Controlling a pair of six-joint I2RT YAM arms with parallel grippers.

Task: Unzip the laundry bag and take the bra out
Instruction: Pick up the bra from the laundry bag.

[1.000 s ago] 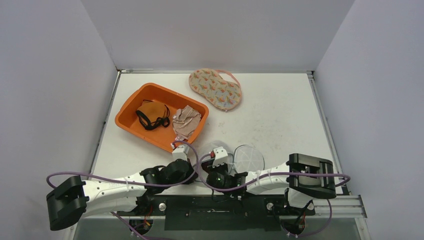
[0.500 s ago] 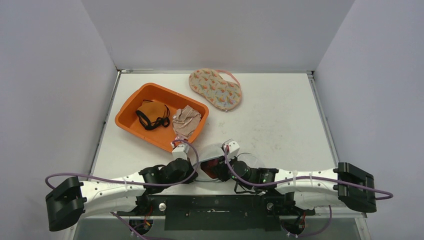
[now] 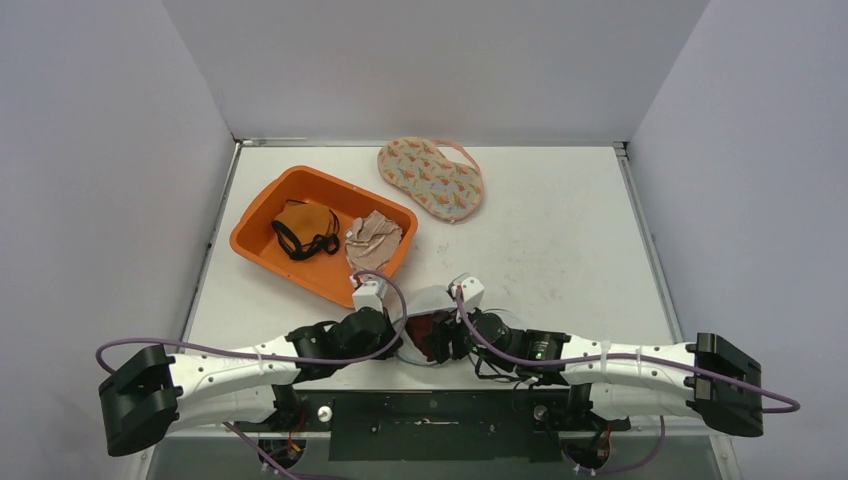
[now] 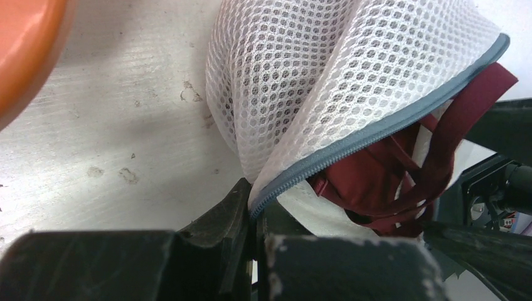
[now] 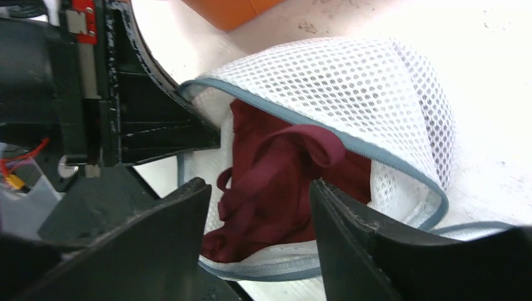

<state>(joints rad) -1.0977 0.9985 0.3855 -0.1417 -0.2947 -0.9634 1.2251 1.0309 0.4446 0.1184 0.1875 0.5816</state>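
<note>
Closest to the arms' bases, the white mesh laundry bag sits on the desk with its zipper undone, and the dark red bra bulges out of its mouth. The left claw comes in from the bag's left and is pressed together on the grey zipper edge, pinching it; only the left wrist view shows that nip clearly. The right claw, on the bag's right, stands spread with one finger on either side of the bra's straps. Both wrist views show this, and I cannot tell whether the fingers touch the cloth. From above, both claws crowd the bag and hide most of it, leaving a patch of red. Beyond the bag to its left lies an orange tray holding a brown garment with black straps and a beige cloth. Farther back from the bag, a patterned fabric piece with pink trim lies flat.
</note>
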